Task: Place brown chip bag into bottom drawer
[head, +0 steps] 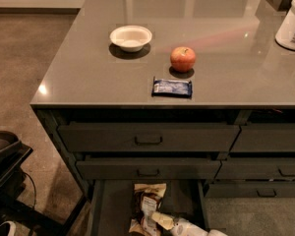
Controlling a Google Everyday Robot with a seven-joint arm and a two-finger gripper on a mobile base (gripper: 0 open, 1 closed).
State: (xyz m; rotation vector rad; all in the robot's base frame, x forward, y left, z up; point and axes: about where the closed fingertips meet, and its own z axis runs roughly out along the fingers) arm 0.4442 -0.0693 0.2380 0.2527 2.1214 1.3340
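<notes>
The brown chip bag (146,206) is dark brown with cream edges and is inside the open bottom drawer (110,205), at the bottom middle of the camera view. My gripper (166,221) reaches in from the bottom edge, pale and white, right at the bag's lower right part. The bag's lower end is cut off by the frame edge.
Two closed drawers with black handles (148,139) sit above the open one. On the grey counter (88,77) are a small blue wrapper (172,87), a red apple (183,59), a white bowl (131,37) and a white jar (293,21). Dark robot parts (5,166) are at the left.
</notes>
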